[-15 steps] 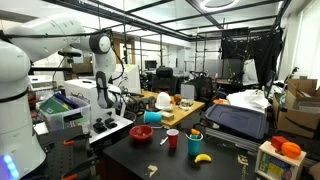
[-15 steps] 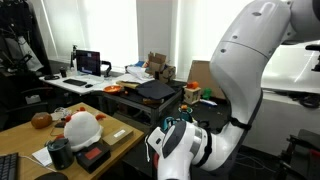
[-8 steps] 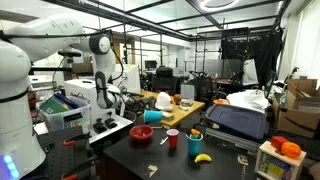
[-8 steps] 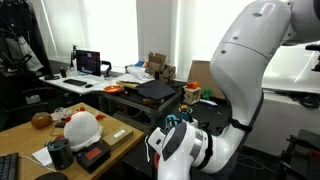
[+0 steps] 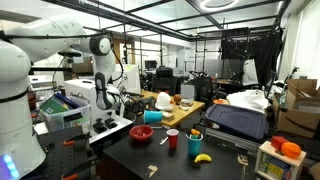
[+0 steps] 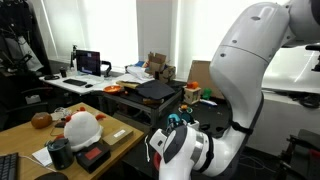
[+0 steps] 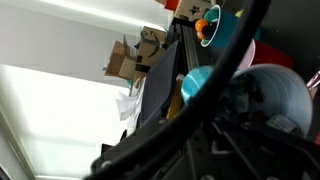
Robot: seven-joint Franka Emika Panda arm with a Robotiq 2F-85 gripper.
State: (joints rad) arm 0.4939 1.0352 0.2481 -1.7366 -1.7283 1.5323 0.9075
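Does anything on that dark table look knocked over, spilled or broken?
Nothing looks spilled or broken. The blue cup held in the gripper above the dark table may be tipped on its side, but it is too small to be sure. The red cup stands upright, and the banana lies near it.

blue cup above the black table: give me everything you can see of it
The blue cup is plain mid-blue outside, whitish inside, and looks like plastic, with no markings that can be made out. It is held in the air near the edge of the black table and seems tipped rather than upright, though it is too small in view to be sure. A red cup stands upright beside it, apart from it. Only the gripper and some small things inside the cup visibly touch it.
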